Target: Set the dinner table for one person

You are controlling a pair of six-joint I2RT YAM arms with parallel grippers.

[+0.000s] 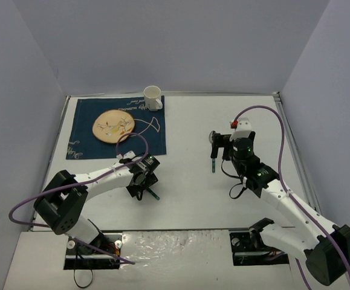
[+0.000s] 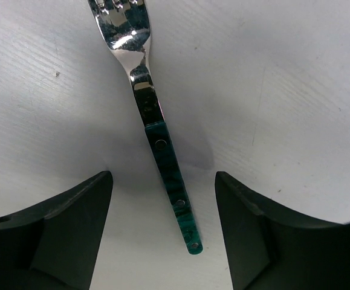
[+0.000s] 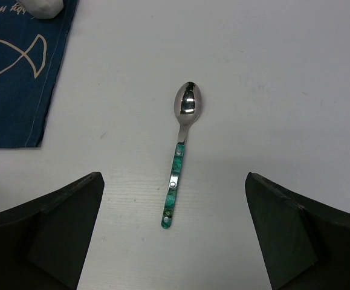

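From above, the white dinner table [image 1: 187, 205] carries a blue fish-print mat [image 1: 81, 145] at far left, with a tan plate [image 1: 113, 126] on it and a white mug [image 1: 153, 97] at its far corner.

Left wrist: the left gripper [image 2: 162, 176] straddles a green-handled fork [image 2: 162, 151] lying on the tabletop. Its jaws are partly apart and touch nothing, seemingly lined up to pinch the handle.

Right wrist: the right gripper [image 3: 173, 178] hovers wide open and empty above a matching spoon [image 3: 181, 157].

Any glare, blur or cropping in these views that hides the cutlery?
Left wrist: the fork has strong glare on its steel neck and tines, tines cut off at the top edge, green handle sharp. Right wrist: spoon sharp, one small highlight in its bowl. Top external: even, soft light; both pieces tiny, the fork mostly hidden under the left gripper.
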